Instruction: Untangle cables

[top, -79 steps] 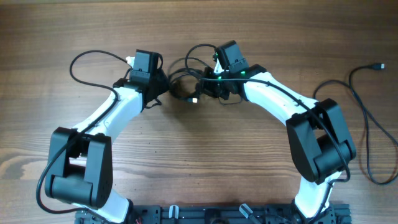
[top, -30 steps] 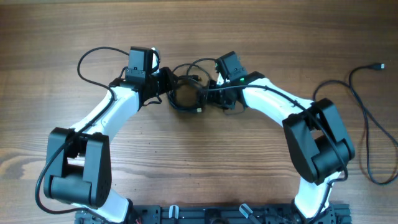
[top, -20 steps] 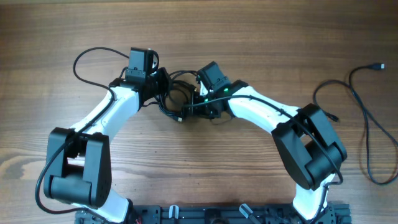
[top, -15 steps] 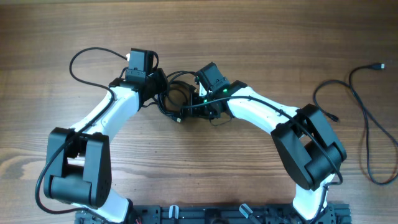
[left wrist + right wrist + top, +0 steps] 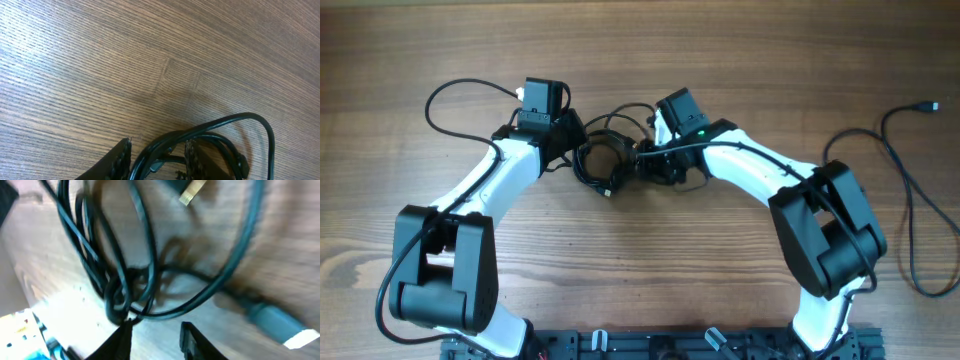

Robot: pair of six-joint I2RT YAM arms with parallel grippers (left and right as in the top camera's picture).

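With the cables [image 5: 608,165] bunched on the tabletop [image 5: 720,60] at upper centre of the overhead frame, anchor with the left end effector [image 5: 156,155], which is part-open around several strands, close the part-open, empty right end effector [image 5: 155,330] on one loop, and draw apart slowly.

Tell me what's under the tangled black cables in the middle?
Only wooden table shows through the loops of the cables. The bit right beneath each strand is hidden.

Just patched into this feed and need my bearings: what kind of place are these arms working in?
Probably a robot lab or test bench. A left arm and a right arm, both white, stand on a black rail at a wood-grain tabletop's edge, with tangled cables and one loose cable on it.
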